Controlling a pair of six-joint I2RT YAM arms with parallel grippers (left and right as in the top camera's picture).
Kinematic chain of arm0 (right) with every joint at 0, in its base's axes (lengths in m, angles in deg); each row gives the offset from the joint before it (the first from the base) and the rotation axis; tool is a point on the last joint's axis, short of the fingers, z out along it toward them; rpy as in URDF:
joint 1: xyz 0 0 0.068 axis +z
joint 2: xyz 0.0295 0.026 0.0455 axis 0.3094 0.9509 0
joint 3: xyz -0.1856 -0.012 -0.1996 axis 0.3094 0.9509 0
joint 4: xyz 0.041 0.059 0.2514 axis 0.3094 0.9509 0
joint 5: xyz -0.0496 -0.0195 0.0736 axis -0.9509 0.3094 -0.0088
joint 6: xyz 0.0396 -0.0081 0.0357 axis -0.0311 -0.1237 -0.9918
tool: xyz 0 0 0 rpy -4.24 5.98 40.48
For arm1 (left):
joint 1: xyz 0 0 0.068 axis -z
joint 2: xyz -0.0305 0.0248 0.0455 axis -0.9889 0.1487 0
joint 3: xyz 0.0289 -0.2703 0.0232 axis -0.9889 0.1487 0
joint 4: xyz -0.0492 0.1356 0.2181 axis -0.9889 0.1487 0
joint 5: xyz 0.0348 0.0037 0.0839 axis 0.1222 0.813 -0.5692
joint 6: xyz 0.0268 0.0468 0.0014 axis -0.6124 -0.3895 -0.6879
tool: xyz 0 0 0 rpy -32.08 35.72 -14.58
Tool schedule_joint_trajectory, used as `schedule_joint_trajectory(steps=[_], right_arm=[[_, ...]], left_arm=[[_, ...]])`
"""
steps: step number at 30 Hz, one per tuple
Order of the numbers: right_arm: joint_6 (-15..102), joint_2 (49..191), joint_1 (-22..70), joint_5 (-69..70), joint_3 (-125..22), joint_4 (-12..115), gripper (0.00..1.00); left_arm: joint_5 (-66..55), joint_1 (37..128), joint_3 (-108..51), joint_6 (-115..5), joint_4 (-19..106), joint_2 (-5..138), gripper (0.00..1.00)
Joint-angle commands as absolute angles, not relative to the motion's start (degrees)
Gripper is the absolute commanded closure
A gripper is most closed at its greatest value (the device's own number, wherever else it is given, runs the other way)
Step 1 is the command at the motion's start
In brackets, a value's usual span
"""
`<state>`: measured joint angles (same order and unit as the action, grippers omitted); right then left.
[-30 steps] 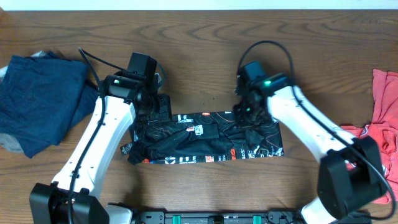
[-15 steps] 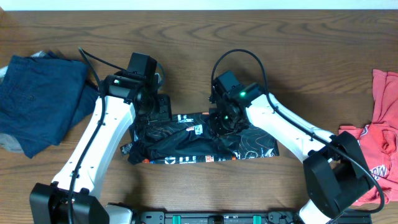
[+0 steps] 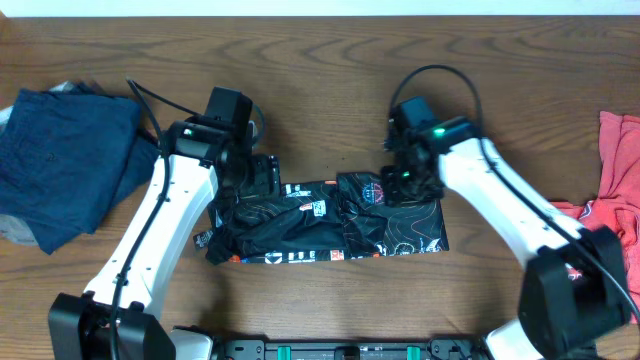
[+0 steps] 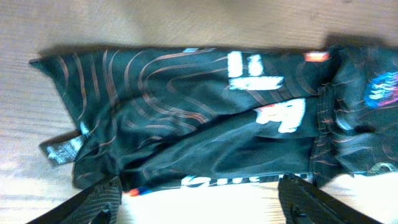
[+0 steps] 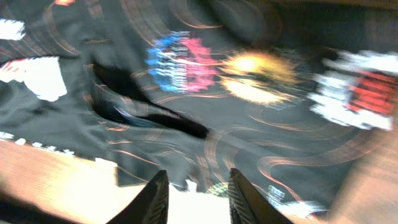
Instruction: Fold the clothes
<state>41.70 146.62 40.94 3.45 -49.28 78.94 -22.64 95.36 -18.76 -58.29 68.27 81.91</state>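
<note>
The black sports shirt (image 3: 300, 235) lies as a long, rumpled band on the wooden surface (image 3: 320, 80), running from beneath your left claw (image 4: 199, 186) across to beneath your right claw (image 5: 196, 186). The left claw's jaws stand wide apart with nothing between them, hanging above the cloth. The right claw's jaws are only a little apart, and although that view is blurred, no cloth shows pinched in them. Expect the shirt to be light, thin and limp. It looks like slick sports fabric, so it will probably slide on itself, sag from any pinch and hold no shape of its own. The part under the right claw looks doubled over and flatter, while the end under the left claw is creased and bunched. Take hold at an edge or corner rather than mid-panel. A good spot is the loose corner out to the left of the left claw, where a small label (image 4: 59, 149) sticks out. Pinch all layers together so the lower one does not slip away.
</note>
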Motion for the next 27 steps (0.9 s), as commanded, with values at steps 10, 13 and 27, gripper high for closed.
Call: schedule_joint_trajectory(steps=[10,13,27], right_arm=[[43.19,143.26,33.42,-1.88,-50.24,86.83,0.44],[43.17,143.26,33.40,-1.94,-50.22,86.85,0.44],[43.17,143.26,33.42,-1.97,-50.22,87.02,0.44]], left_arm=[[-32.19,87.32,-8.83,-58.42,63.74,87.33,0.12],[-32.21,84.65,-8.72,-58.44,63.37,89.21,0.12],[-26.31,83.60,-8.40,-64.06,61.01,99.22,0.12]])
